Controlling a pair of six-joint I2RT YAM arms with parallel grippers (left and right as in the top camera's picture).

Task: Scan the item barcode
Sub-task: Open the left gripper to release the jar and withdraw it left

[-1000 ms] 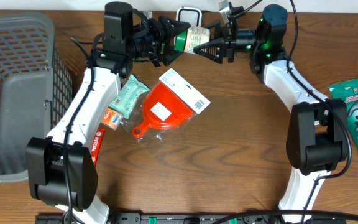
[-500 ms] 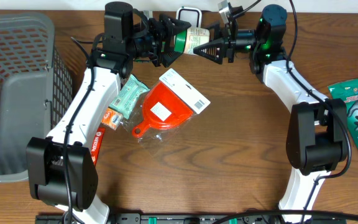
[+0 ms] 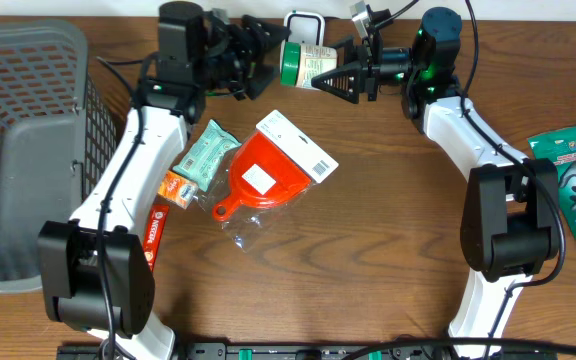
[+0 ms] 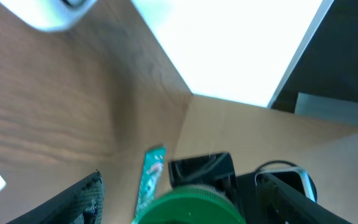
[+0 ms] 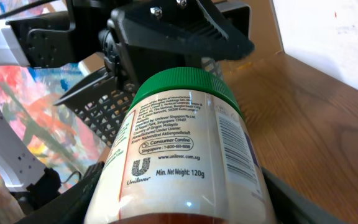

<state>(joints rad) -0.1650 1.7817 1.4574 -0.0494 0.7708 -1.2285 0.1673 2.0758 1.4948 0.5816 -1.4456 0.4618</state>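
Left gripper (image 3: 266, 50) has backed off the green lid (image 3: 289, 64) since a sec ago. Its jaws stand wide w/ nothing in them, just left of the jar (image 3: 310, 56). I see the jar held sideways at the far edge, centre, lid toward the L arm. Right gripper (image 3: 324, 72) clamps the jar body, jaws part-open around it. On the R wrist cam the label and barcode face the lens. Red scoop pack (image 3: 268, 175) lies flat mid-table.

Table (image 3: 368, 260) viewed from directly above. Jar (image 3: 306, 64), top centre there, shared: framed close from right wrist, lid end glimpsed from left wrist.
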